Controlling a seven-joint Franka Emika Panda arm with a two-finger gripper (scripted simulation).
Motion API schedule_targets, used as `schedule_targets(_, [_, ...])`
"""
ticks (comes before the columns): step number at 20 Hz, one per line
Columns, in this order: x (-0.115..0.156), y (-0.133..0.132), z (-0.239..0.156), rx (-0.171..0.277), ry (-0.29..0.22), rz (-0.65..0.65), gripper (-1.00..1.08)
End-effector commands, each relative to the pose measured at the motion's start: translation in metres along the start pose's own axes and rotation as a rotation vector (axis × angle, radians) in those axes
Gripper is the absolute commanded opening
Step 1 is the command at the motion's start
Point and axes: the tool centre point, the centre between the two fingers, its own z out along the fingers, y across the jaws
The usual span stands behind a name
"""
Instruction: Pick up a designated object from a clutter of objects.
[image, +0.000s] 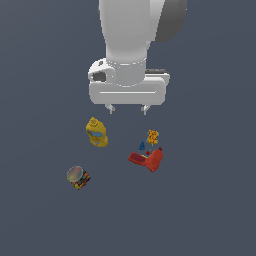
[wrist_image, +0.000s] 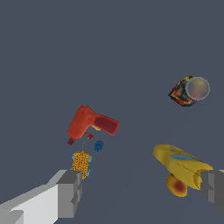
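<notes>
Can (image: 78, 177) stands on the bench (image: 210, 210), lid up, apart from the clutter — toward the exterior view's left, nearer the camera than the bottle (image: 96, 132). Gripper (image: 128, 108) is held high, fingers (wrist_image: 70, 192) spread and empty. Can lies well off from them, beyond the bottle — a lateral shift is judged needed before descent.

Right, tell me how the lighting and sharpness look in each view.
Exterior view: flat, even light, no cast shadows on the floor, small soft-edged can. Wrist view: same flat light, pale sheen on the can's lid, blocky open gripper fingers.
</notes>
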Motion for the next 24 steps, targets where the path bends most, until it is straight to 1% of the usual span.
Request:
schedule_targets(1, [0.001, 0.001, 0.000, 0.002, 0.001, 0.007, 1.00])
schedule_targets(7, [0.007, 0.006, 0.005, 0.003, 0.000, 0.025, 1.00])
schedule_targets(13, [0.024, 0.022, 0.020, 0.007, -0.004, 0.086, 1.00])
schedule_targets(18, [0.045, 0.046, 0.042, 0.010, -0.008, 0.167, 1.00])
schedule_targets(24, [0.074, 0.088, 0.083, 0.008, -0.014, 0.298, 1.00])
